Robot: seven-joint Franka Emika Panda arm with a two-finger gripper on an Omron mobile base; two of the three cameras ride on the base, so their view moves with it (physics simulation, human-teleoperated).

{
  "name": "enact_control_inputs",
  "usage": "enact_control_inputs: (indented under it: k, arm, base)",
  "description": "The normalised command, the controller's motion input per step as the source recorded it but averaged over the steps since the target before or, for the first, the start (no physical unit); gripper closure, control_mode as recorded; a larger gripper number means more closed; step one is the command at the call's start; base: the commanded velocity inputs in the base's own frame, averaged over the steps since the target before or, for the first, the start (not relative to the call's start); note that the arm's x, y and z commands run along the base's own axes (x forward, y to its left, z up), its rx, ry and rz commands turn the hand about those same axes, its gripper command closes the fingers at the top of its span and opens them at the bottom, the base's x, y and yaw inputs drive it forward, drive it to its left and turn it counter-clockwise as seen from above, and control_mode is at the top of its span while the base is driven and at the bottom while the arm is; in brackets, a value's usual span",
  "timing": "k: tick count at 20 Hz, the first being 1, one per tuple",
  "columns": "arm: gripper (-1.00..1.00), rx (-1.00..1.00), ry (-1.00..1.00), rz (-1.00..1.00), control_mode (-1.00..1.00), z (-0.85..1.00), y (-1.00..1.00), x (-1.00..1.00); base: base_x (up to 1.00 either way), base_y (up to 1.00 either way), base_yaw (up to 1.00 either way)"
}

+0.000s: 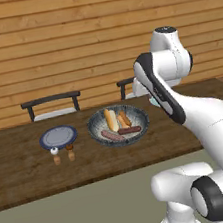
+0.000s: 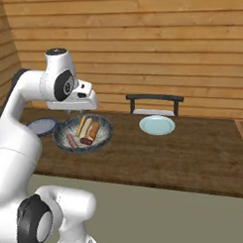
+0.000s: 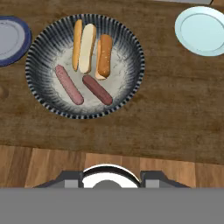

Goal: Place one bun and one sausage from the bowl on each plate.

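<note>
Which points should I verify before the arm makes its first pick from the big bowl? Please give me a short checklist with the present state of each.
1. Large round bowl with the striped dark blue-grey rim sits flat on the brown wooden table: ok.
2. Two reddish-brown sausages lie apart from each other in it: ok.
3. Tan bread buns are there: ok; they lie touching, so the exact number: cannot tell.
4. Small blue-grey plate bare: ok.
5. Pale light-blue plate bare: ok.
6. Hand open for a pick: not ok, it is shut with nothing held.
</note>
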Motion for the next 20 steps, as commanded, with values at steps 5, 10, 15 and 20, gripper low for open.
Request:
enact_control_inputs:
  k: [5,10,15,20]
  arm:
    - [-1.0,0.0,0.0,-0.04,-1.0,-0.08,0.16,0.56]
    - [-1.0,-0.05,0.12,-0.05,-1.0,-0.13,0.28,0.82]
    - [-1.0,-0.01,0.02,-0.01,-1.0,-0.3,0.02,0.34]
    - [-1.0,-0.03,0.11,0.0,-1.0,-0.75,0.0,0.21]
  base:
    - [0.0,0.0,0.0]
    - [0.0,0.0,0.0]
    - [0.0,0.0,0.0]
    - [0.0,0.0,0.0]
